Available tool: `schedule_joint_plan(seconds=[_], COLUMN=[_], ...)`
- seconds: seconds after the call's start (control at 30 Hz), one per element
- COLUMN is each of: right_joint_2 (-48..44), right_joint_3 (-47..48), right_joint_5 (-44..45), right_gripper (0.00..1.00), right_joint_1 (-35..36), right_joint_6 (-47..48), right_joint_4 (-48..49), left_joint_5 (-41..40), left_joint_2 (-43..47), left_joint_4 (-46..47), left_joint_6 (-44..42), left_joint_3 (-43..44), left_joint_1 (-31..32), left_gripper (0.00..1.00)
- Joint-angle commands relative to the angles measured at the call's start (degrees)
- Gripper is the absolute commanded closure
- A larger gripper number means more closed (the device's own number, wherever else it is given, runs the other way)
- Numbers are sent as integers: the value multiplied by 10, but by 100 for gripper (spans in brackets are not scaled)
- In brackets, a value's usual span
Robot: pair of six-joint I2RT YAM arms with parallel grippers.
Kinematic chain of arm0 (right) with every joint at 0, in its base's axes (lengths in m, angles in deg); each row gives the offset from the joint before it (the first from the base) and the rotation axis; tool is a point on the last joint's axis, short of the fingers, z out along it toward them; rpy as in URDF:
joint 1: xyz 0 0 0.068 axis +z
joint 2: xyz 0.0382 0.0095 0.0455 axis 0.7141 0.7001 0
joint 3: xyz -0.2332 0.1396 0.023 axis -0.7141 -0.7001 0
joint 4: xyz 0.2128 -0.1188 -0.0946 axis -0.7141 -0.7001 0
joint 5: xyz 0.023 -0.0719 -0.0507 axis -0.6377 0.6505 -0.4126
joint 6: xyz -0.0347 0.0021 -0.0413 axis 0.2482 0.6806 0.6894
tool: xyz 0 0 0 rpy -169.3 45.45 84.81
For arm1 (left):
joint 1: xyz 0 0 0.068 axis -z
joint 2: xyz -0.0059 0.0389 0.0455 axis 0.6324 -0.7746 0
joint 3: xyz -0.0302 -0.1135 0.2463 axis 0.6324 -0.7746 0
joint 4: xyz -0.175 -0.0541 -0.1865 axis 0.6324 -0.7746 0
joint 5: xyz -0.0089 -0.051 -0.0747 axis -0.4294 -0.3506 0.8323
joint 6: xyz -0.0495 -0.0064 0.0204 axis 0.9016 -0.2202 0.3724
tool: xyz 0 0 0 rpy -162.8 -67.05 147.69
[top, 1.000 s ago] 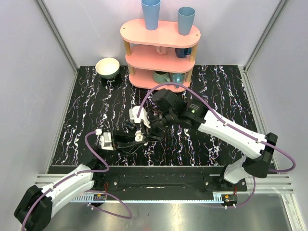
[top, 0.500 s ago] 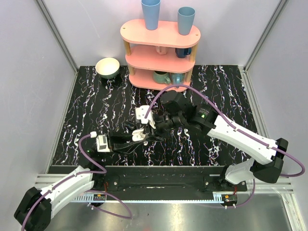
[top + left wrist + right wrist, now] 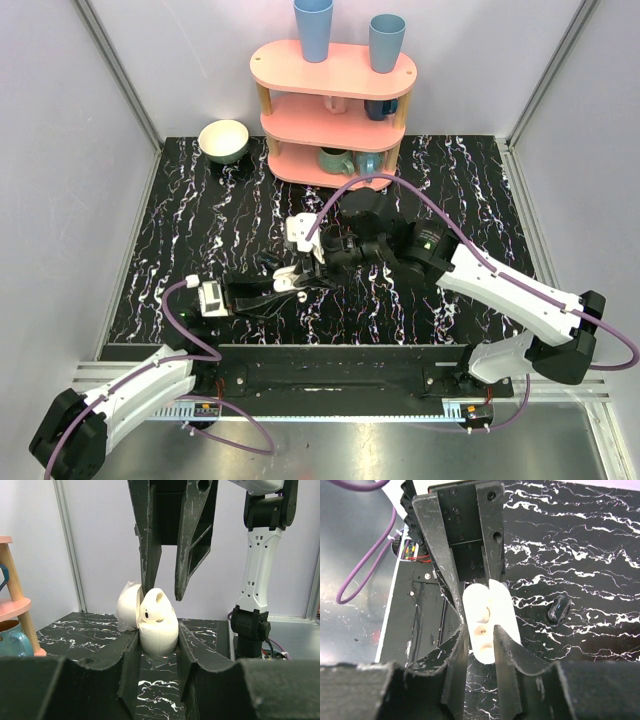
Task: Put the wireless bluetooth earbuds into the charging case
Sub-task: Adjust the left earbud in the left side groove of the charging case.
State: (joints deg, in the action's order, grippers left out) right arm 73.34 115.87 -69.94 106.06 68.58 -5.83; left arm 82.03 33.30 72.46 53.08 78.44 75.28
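Your left end effector [image 3: 157,642] is clamped on the charging case [image 3: 159,622], holding it upright near the middle of the desk [image 3: 190,250] with its lid hinged open. Your right end effector [image 3: 479,630] hangs directly over the case, fingers apart, tips flanking its open top. Contact there cannot be confirmed.

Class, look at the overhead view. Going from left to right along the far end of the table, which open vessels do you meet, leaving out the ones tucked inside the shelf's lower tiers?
The cream bowl on the table → first blue cup, on top of the pink shelf → second blue cup, on that same top.
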Motion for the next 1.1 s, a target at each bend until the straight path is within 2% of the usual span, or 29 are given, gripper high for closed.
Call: schedule_joint_plan(seconds=[0.0,0.53,1.07], right_joint_2=[-19,6,15], right_joint_3=[0,12,22], right_joint_5=[6,-35,-23], right_gripper=[66,76,77], right_joint_1=[2,2,2], right_joint_6=[-27,-68,-64], right_joint_4=[61,58,59], left_joint_5=[7,0,1], left_joint_2=[3,8,0], left_joint_4=[69,65,61], left_joint_6=[-10,-9,-10], left_joint_3=[-33,-33,-32], left_joint_1=[2,2,2], left_gripper=[100,100,100])
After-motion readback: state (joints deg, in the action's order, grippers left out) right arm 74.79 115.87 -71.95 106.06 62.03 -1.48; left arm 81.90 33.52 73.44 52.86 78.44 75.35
